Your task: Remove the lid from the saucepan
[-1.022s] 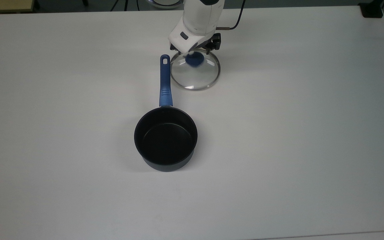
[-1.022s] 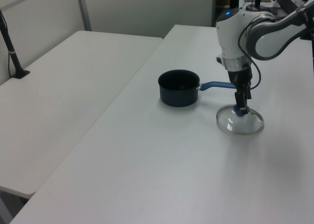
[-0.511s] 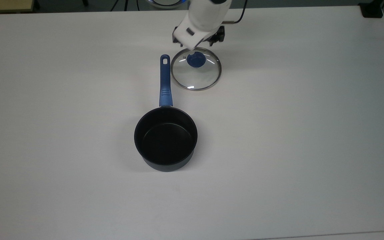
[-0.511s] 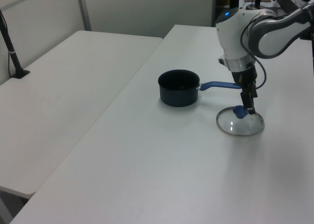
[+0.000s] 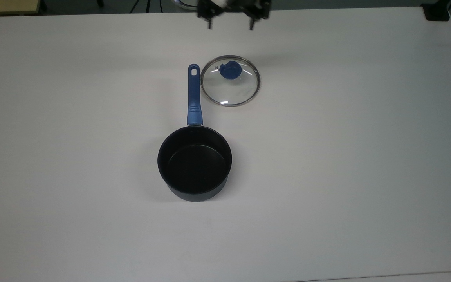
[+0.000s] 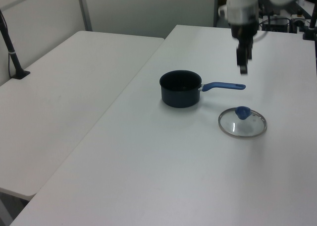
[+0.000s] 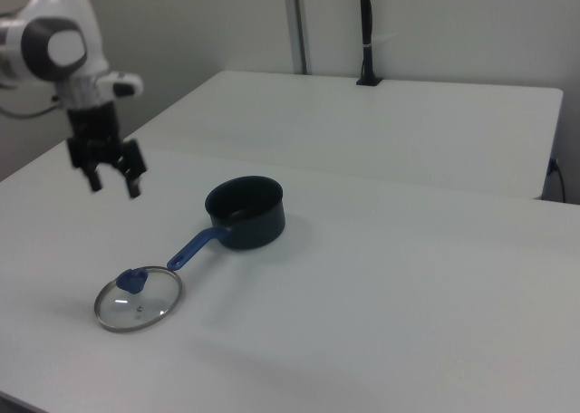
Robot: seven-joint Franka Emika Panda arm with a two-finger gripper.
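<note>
Your gripper point(image 7: 113, 183) hung spread and empty above the glass lid point(image 5: 230, 80), which lay beside the saucepan point(image 5: 194, 162) handle; descending carelessly could have knocked it.

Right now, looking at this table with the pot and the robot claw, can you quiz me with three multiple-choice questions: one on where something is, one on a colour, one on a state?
1. Where is the lid?
A. On the saucepan
B. Flat on the table beside the saucepan's handle
C. Held in the gripper

2. What colour is the lid's knob?
A. Blue
B. Red
C. Black

3. How is the gripper?
A. Shut on the lid's knob
B. Shut on the saucepan's handle
C. Open, raised above the table and holding nothing

Answers:
1 B: the glass disc lies on the table, on the top view's right of the handle, and the saucepan stands uncovered.
2 A: the knob matches the blue handle.
3 C: its fingers are spread apart in the air.
</note>
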